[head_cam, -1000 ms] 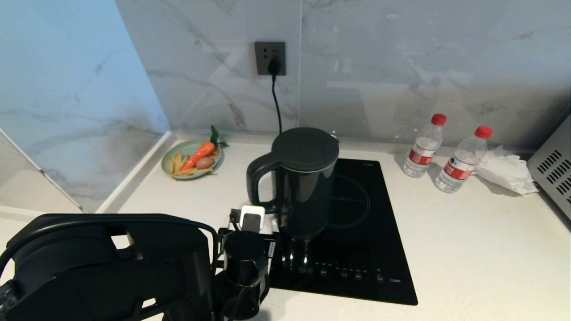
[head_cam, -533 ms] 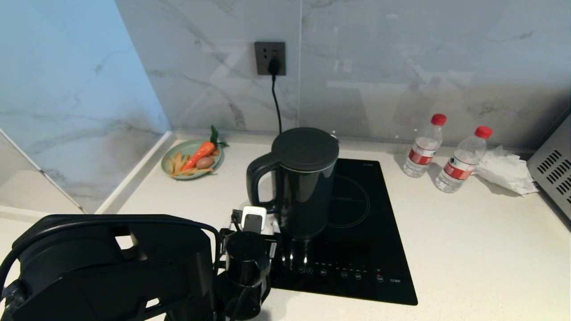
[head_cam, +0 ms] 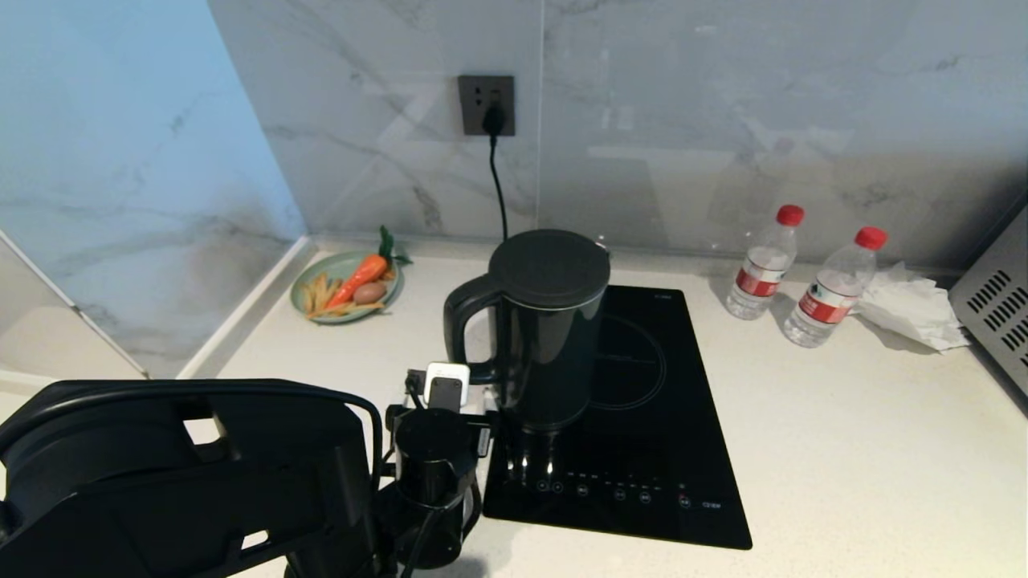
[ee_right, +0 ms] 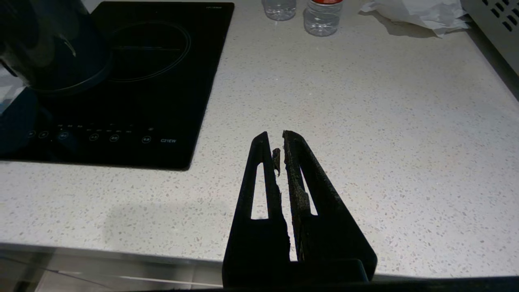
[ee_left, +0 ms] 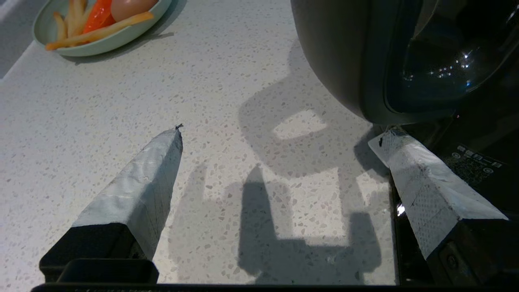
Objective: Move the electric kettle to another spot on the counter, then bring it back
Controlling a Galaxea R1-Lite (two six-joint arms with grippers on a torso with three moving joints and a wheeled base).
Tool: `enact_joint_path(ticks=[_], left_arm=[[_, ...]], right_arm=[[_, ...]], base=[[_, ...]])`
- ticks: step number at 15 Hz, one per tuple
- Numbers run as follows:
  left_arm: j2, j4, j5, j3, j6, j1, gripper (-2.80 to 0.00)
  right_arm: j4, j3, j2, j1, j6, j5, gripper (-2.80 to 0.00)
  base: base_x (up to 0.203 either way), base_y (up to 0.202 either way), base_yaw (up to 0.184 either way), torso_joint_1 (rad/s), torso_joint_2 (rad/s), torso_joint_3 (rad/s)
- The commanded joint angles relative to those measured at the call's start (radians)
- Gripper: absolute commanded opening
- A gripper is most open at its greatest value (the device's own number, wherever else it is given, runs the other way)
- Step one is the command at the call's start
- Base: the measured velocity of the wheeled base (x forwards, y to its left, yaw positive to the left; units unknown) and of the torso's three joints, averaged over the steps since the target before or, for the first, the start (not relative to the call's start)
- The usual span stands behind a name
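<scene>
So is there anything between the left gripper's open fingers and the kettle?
No. In the left wrist view, only bare speckled counter and shadow lie between the left gripper and the electric kettle.

Grey-veined marble wall panels (head_cam: 723,120) with 1 dark socket (head_cam: 486,104), pale blue side wall (head_cam: 104,144).

White speckled counter (head_cam: 843,449) runs wall to wall under marble backsplash. Black glass cooktop (head_cam: 642,417) set flush in its middle. Electric kettle (head_cam: 538,329) stands at cooktop's left edge, handle toward left; whether its base rests on glass or on stone, cannot tell. Green plate (head_cam: 347,286) with carrot, egg and fries near back left corner. Two water bottles (head_cam: 763,263) with red caps upright at back right, just beside each other. Crumpled white tissue (head_cam: 911,309) next to them.
</scene>
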Motion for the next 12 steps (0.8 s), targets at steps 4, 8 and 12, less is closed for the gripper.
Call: enact_joint_path(ticks=[4, 8, 12], left_arm=[[0.017, -0.009, 0.004, -0.022, 0.003, -0.005, 0.0], [0.028, -0.009, 0.004, -0.025, 0.003, -0.004, 0.0], [0.029, -0.009, 0.004, -0.022, 0.003, -0.005, 0.0]], right_arm=[[-0.001, -0.001, 0.0, 0.0, 0.0, -0.001, -2.8], [-0.001, -0.001, 0.0, 0.0, 0.0, -0.001, -2.8], [-0.001, -0.001, 0.0, 0.0, 0.0, -0.001, -2.8]], base=[[0.0, 0.0, 0.0, 0.0, 0.0, 0.0], [0.0, 0.0, 0.0, 0.0, 0.0, 0.0], [0.0, 0.0, 0.0, 0.0, 0.0, 0.0]])
